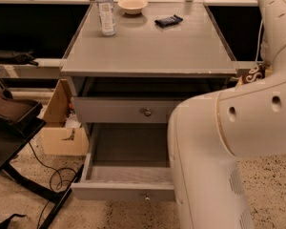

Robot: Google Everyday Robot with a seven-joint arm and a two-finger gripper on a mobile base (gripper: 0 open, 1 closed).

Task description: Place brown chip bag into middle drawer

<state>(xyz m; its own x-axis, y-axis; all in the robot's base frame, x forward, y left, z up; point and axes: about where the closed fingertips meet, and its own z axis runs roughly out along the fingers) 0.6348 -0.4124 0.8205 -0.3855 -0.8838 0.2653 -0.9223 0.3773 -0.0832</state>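
gripper: hidden behind arm (238,123), right | brown chip bag (254,74): mostly hidden | middle drawer (114,192): part-covered

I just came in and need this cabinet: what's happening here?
The robot's arm fills the right foreground. The brown chip bag peeks out behind it, right of the cabinet top. The gripper is hidden behind the arm. The middle drawer stands pulled open, the bag not yet in it.
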